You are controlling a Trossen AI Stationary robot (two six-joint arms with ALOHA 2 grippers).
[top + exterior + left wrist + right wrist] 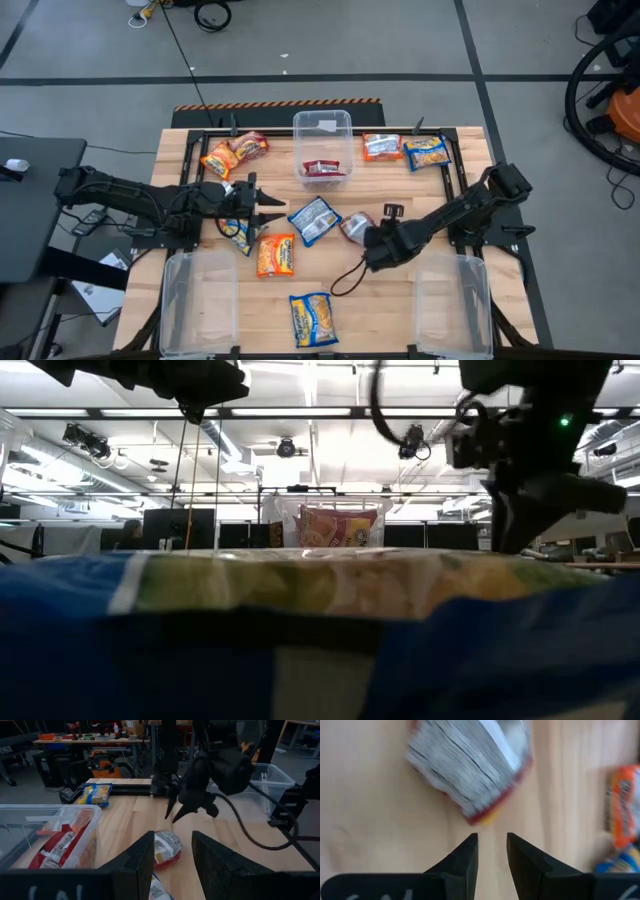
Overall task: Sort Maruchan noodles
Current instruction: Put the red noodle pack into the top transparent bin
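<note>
My right gripper (492,851) hangs above the wooden table (390,290), near its middle, pointed down at a red-edged flat plastic ramen packet (470,767) lying silver side up. The fingers are parted by a narrow gap and hold nothing; the packet sits just ahead of the tips, not touching them.

My left gripper (172,860) reaches in from the left side of the table, fingers partly open and empty, aimed across at that same packet.

The clear plastic bin (323,150) at the far middle of the table holds a red packet (324,169). Left of the bin lie an orange packet (219,159) and a red packet (250,146), touching. Right of the bin lie an orange packet (382,147) and a blue-and-yellow packet (427,152), side by side.

Near the centre a blue packet (314,220) lies just beside the targeted one. An orange packet (276,256) lies nearer the front, and a blue-and-yellow packet (313,319) rests at the front edge. Another blue packet (238,234) is partly hidden under my left gripper.

Two clear plastic bins sit at the front left (198,300) and front right (452,300).
</note>
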